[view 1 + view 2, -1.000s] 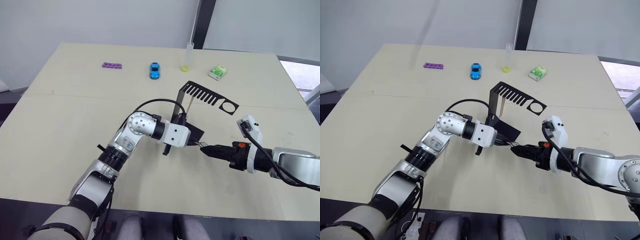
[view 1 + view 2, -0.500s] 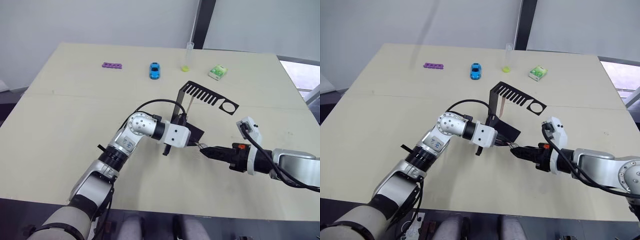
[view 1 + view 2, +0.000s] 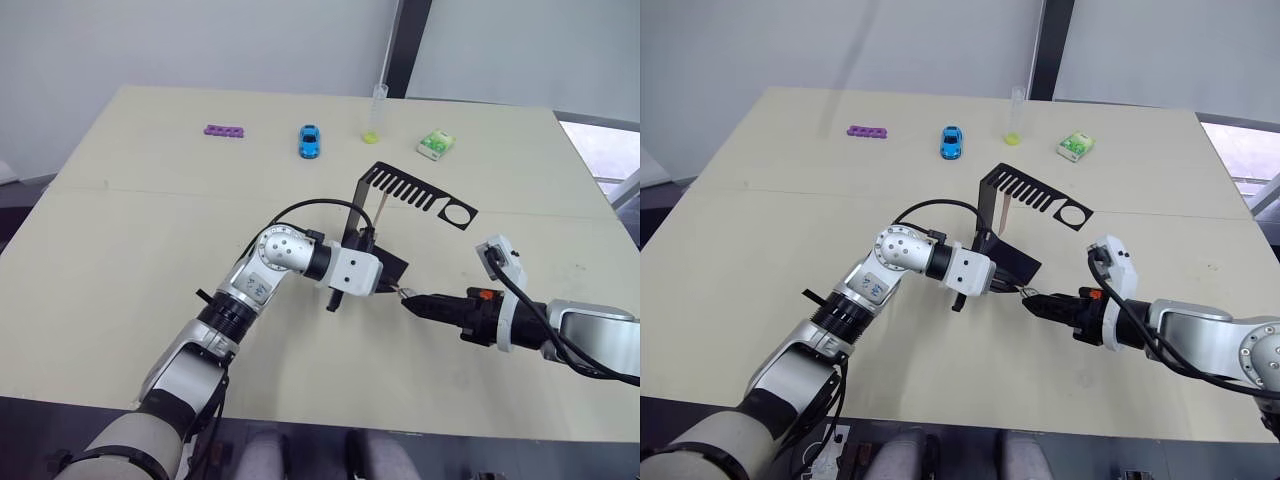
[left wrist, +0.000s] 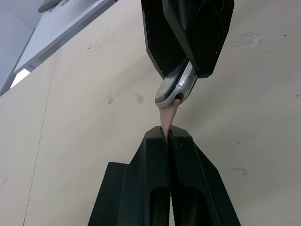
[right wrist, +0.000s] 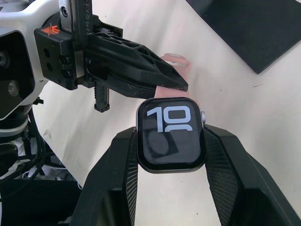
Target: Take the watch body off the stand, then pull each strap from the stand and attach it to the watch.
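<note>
Nothing shifted. Right tool [image 5: 170, 141] clamps watch body [image 5: 170, 133]; left tool [image 4: 168, 136] pinches first strap [image 4: 168, 117] into it; second strap [image 3: 381, 212] on stand [image 3: 410, 190].

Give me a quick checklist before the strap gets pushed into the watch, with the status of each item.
1. Watch body held by the right tool: ok, one finger on each side of the case.
2. Strap held by the left tool: ok, pinched between shut fingers.
3. Strap tip at the watch's edge slot: ok, it meets the case in the left wrist view.
4. Strap fully seated: cannot tell.
5. Second strap waiting on the stand: ok, hanging from the comb arm.
6. Watch off the table: ok.
</note>
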Robot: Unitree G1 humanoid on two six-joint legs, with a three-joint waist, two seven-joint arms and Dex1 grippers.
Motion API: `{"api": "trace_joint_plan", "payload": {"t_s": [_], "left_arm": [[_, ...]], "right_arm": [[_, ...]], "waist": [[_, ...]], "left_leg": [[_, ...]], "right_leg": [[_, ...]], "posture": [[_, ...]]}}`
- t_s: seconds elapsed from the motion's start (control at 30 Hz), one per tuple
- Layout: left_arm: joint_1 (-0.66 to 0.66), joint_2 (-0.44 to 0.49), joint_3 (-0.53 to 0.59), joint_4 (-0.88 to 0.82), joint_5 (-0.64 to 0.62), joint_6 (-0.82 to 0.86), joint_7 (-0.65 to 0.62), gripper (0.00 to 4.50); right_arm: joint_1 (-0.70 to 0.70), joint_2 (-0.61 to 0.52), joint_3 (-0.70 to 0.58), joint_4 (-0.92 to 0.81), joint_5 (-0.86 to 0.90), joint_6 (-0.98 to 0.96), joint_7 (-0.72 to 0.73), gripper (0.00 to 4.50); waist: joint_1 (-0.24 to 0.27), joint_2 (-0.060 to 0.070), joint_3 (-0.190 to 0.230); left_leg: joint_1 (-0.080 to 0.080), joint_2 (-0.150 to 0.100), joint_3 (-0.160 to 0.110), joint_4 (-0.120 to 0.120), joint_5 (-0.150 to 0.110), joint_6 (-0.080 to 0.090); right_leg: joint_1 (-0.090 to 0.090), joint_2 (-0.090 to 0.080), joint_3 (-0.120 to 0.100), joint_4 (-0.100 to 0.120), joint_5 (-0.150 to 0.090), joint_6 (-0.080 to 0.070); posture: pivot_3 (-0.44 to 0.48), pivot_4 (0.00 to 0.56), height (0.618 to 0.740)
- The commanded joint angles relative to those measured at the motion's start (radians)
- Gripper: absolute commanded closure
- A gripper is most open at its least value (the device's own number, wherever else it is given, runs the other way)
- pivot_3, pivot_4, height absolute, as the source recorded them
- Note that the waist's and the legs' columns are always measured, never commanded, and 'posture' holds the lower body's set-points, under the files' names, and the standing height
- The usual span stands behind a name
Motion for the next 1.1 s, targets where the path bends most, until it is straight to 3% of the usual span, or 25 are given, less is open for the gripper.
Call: {"api": "trace_joint_plan", "payload": {"t_s": [0.03,0.07,0.17,0.4,0.53,0.6,0.77,1.1], "left_arm": [[-0.024,-0.01,0.015,-0.049,-0.013,-0.006,0.024,4.5],[-0.022,-0.008,0.018,-0.053,-0.016,0.006,0.023,4.5],[-0.012,0.017,0.039,-0.104,-0.071,0.1,-0.026,3.59],[0.063,0.192,0.108,-0.324,-0.237,0.361,-0.173,0.12],[0.091,0.258,0.163,-0.438,-0.397,0.585,-0.236,0.05],[0.098,0.263,0.194,-0.461,-0.473,0.667,-0.247,0.05],[0.108,0.266,0.236,-0.477,-0.57,0.761,-0.272,0.05],[0.167,0.306,0.225,-0.493,-0.55,0.686,-0.306,0.05]], "right_arm": [[-0.003,-0.012,-0.022,-0.016,0.019,0.0,0.02,3.0],[-0.005,-0.016,-0.023,-0.019,0.015,0.002,0.023,3.0],[-0.012,-0.032,-0.04,-0.044,-0.033,0.011,0.047,3.0],[0.023,-0.085,-0.141,-0.154,-0.21,0.033,0.2,3.0],[0.065,-0.107,-0.191,-0.262,-0.436,0.003,0.388,3.0],[0.109,-0.127,-0.199,-0.349,-0.631,-0.072,0.533,3.0],[0.235,-0.11,-0.175,-0.434,-1.027,-0.313,0.773,3.0],[0.3,-0.016,-0.155,-0.391,-1.257,-0.503,0.973,3.0]], "waist": [[0.0,0.0,0.0],[0.0,0.0,0.0],[0.0,0.0,0.0],[-0.01,0.0,0.0],[-0.004,0.0,0.0],[0.003,0.0,0.0],[0.002,0.0,0.0],[-0.001,0.0,0.0]], "left_leg": [[0.0,0.0,0.0,0.0,0.0,0.0],[0.0,0.0,0.0,0.0,0.0,0.0],[0.0,0.0,0.0,0.0,0.0,0.0],[0.0,0.001,0.0,-0.001,0.0,0.0],[-0.001,0.0,-0.002,0.0,0.0,0.0],[-0.001,0.0,-0.003,0.0,0.0,0.0],[-0.002,-0.002,-0.006,0.0,0.0,0.0],[0.0,-0.002,-0.006,0.0,0.001,-0.002]], "right_leg": [[0.0,0.0,0.0,0.0,0.0,0.0],[0.0,0.0,0.0,0.0,0.0,0.0],[0.0,0.0,0.0,0.0,0.0,0.0],[-0.001,0.0,0.0,0.0,0.0,0.0],[0.0,0.0,-0.001,0.0,0.0,0.0],[0.0,0.0,-0.001,0.0,0.0,0.0],[0.0,0.0,-0.002,-0.001,0.0,0.0],[0.001,0.002,0.0,0.001,0.0,0.0]], "posture": [[0.0,0.15,0.74],[0.0,0.15,0.74],[0.0,0.15,0.74],[0.0,0.15,0.74],[0.0,0.15,0.74],[0.0,0.15,0.74],[0.0,0.15,0.74],[0.0,0.15,0.74]]}}
